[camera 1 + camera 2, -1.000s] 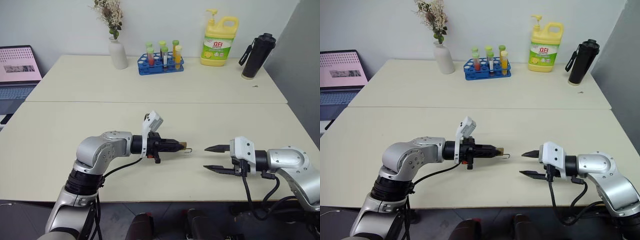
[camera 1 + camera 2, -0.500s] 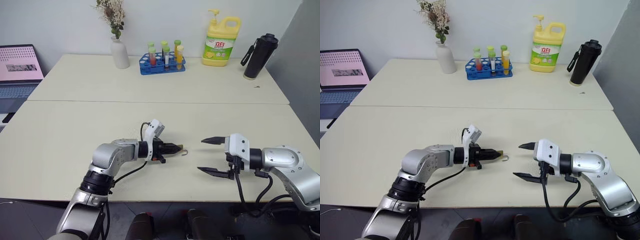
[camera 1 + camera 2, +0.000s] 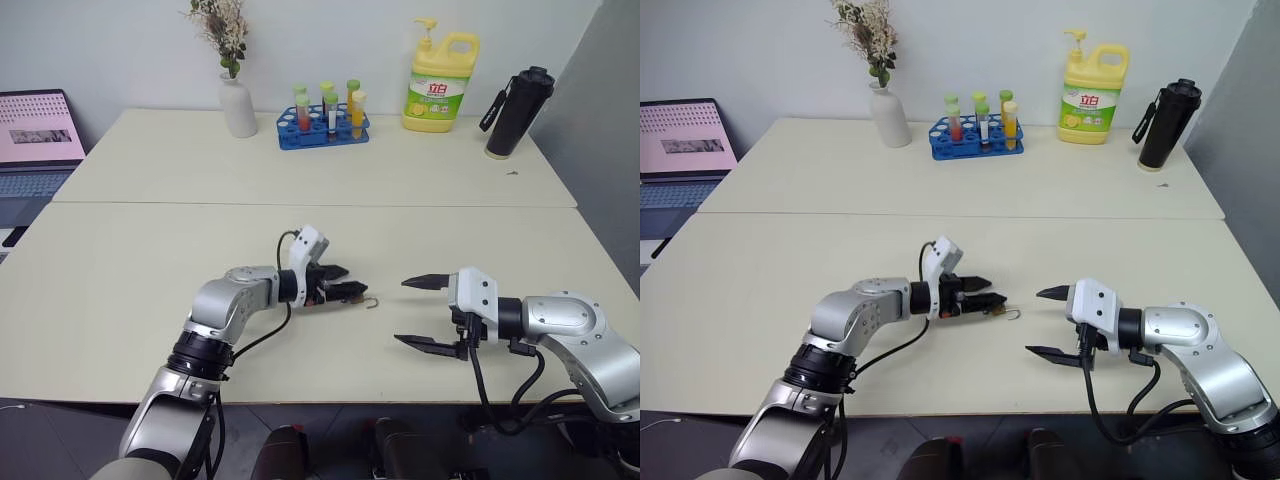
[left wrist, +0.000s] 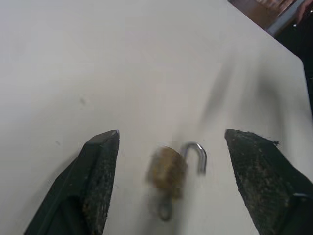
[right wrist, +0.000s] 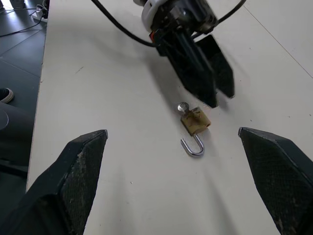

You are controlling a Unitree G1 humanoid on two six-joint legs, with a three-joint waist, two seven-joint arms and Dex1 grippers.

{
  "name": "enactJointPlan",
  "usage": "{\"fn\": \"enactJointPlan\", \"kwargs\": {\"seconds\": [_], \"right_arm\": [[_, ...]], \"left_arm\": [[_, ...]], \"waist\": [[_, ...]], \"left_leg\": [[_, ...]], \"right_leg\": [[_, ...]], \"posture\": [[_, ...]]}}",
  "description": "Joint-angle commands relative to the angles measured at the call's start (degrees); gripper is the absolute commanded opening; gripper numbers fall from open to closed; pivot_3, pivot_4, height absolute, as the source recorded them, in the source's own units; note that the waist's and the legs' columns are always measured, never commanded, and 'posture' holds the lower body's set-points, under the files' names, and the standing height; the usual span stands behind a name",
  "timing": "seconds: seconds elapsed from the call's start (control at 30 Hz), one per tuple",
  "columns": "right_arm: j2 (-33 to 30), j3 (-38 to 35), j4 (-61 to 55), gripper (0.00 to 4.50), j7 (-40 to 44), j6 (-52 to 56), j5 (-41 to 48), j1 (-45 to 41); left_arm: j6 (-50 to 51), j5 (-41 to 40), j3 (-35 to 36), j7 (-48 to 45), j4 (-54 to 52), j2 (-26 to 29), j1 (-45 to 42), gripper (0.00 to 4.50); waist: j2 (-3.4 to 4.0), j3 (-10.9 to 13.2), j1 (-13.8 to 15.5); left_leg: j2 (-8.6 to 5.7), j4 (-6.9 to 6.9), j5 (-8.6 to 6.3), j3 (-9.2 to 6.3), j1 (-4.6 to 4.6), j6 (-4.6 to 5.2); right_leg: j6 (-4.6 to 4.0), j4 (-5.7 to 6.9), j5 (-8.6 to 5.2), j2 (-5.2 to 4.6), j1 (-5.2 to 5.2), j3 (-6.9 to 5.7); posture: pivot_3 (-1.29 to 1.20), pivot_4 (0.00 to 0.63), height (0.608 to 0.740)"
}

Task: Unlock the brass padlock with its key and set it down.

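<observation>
The padlock [image 5: 195,122] lies on the table [image 3: 300,240], near its front edge and between the two arms, its shackle [image 5: 193,146] sprung out of the body on one side, so the unlocking looks done. The key [image 5: 184,106] sits in the bottom of the body, its round head sticking out toward the left gripper [image 3: 343,284]. That gripper has its jaws spread, one finger on either side of the lock in the left wrist view, neither touching it; the lock is blurred there, so whether it has fully come to rest is hard to say. From the head views the lock lies just past the left fingertips. The right gripper [image 3: 418,314] hovers a little way off, toward the robot's right, jaws wide and holding nothing, pointed at the lock. Judging by this, both parts of the task are as good as finished: the lock is open and down on the table, released by both grippers. What may be left is only for the arms to draw clear. The vase, tube rack, soap bottle and flask at the far side play no part.
</observation>
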Motion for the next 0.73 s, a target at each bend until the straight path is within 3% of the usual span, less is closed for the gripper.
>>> {"fn": "enactJointPlan", "kwargs": {"seconds": [0.03,0.13,0.23,0.3,0.5,0.73], "right_arm": [[-0.20,-1.78,-1.48,4.50,-0.94,0.57,0.59,-0.31],[-0.35,-1.95,-1.51,4.50,-1.11,0.65,0.64,-0.10],[-0.98,-2.25,-1.36,4.50,-0.58,0.91,0.92,0.30],[-1.23,-2.36,-1.24,4.50,-0.36,0.84,1.01,0.46],[-3.41,-3.52,2.59,4.50,2.55,-0.04,1.19,0.87],[-4.09,-2.89,5.83,4.50,5.15,-2.05,0.33,-0.39]], "left_arm": [[-6.69,2.74,2.18,-2.94,-7.15,6.17,1.61,3.41],[-11.44,4.19,2.30,-4.21,-9.83,9.17,3.49,3.41],[-21.52,8.67,3.86,-7.70,-16.11,17.11,10.53,3.41],[-24.17,8.65,4.57,-8.86,-17.64,19.00,12.74,3.41],[-20.57,5.20,9.84,-10.84,-26.94,25.46,25.07,3.41],[-18.66,3.18,10.46,-12.47,-30.57,27.31,26.94,3.41]], "waist": [[0.00,0.00,-0.24],[0.00,0.00,-0.04],[0.00,0.00,-0.14],[0.01,0.01,-0.10],[-0.01,0.01,0.02],[-0.04,0.03,0.20]], "left_leg": [[0.02,-0.02,0.00,0.01,-0.01,0.00],[0.08,-0.08,0.00,0.00,0.04,0.00],[0.09,-0.08,0.00,0.00,0.01,0.00],[0.21,-0.13,0.00,0.09,0.07,0.00],[0.20,-0.11,-0.01,0.12,0.03,0.03],[0.17,-0.11,0.01,0.02,0.05,0.06]], "right_leg": [[0.00,-0.01,0.00,0.00,-0.01,0.01],[-0.01,-0.02,0.00,-0.05,-0.03,0.04],[-0.01,-0.04,0.00,-0.06,-0.03,0.04],[-0.01,-0.06,-0.01,-0.20,-0.03,0.16],[0.02,-0.08,-0.02,-0.22,-0.02,0.10],[0.03,-0.03,-0.02,-0.37,-0.01,-0.03]], "posture": [[0.00,0.150,0.740],[0.00,0.150,0.740],[0.00,0.150,0.740],[0.00,0.150,0.740],[0.00,0.150,0.740],[0.00,0.150,0.740]]}}
